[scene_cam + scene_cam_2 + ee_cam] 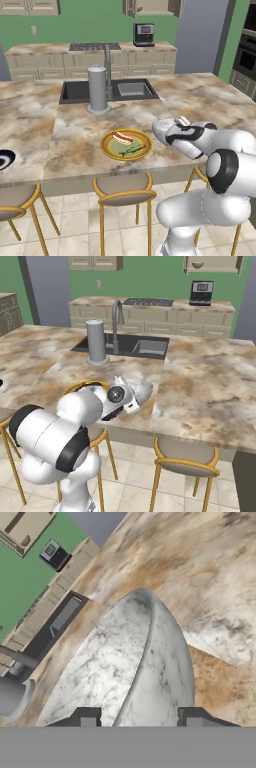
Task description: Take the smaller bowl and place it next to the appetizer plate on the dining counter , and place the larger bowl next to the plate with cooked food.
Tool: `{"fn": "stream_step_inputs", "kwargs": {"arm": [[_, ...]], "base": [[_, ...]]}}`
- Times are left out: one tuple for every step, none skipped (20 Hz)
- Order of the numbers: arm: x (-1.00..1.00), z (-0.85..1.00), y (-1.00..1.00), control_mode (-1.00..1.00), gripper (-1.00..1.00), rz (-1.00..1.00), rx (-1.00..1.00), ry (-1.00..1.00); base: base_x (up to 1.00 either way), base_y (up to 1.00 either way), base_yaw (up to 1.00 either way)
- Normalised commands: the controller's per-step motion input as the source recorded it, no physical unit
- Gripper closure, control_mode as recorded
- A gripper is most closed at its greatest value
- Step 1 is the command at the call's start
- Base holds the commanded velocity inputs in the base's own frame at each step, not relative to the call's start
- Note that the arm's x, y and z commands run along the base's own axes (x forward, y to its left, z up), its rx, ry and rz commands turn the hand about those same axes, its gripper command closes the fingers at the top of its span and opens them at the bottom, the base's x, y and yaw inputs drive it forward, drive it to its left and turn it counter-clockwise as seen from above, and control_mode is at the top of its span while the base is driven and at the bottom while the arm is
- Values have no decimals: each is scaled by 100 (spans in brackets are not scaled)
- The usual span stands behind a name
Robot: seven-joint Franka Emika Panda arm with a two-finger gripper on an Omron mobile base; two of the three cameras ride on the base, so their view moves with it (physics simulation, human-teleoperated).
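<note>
At frame centre we see the food plate (126, 144) on the counter (75, 130); right of it, the marbled bowl (161, 131) at our gripper (181, 121).

Grey canister (98, 90) beside tap (107, 70) (coffee machine (143, 34) behind).

Green walls (90, 25); beige cabinets (90, 62); tiled floor (75, 235); gold-legged stools (122, 192); black oven (200, 37).

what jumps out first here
The white arm's gripper grips the rim of a big grey-white marbled bowl, just right of the orange-rimmed plate of food near the counter's front edge. Behind stand a grey cylinder, tall tap and dark sink.
</note>
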Motion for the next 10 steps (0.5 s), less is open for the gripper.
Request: {"fn": "stream_step_inputs", "kwargs": {"arm": [[44,-24,-16,-100,100,0,-4,0],[44,-24,-11,-100,100,0,-5,0],[55,-31,-9,-100,100,0,-6,0],[61,-31,-10,-100,100,0,-6,0],[61,-32,-11,-100,100,0,-5,0],[57,-26,-4,-100,100,0,-4,0],[43,-29,0,-100,100,0,-3,0],[11,-47,0,-100,100,0,-5,0],[0,-54,0,-100,-100,0,-3,-1],[0,-21,0,-100,-100,0,0,0]], "base": [[0,0,0],[0,0,0],[0,0,0],[0,0,0],[0,0,0],[0,0,0],[0,0,0],[0,0,0],[0,0,0],[0,0,0]]}}
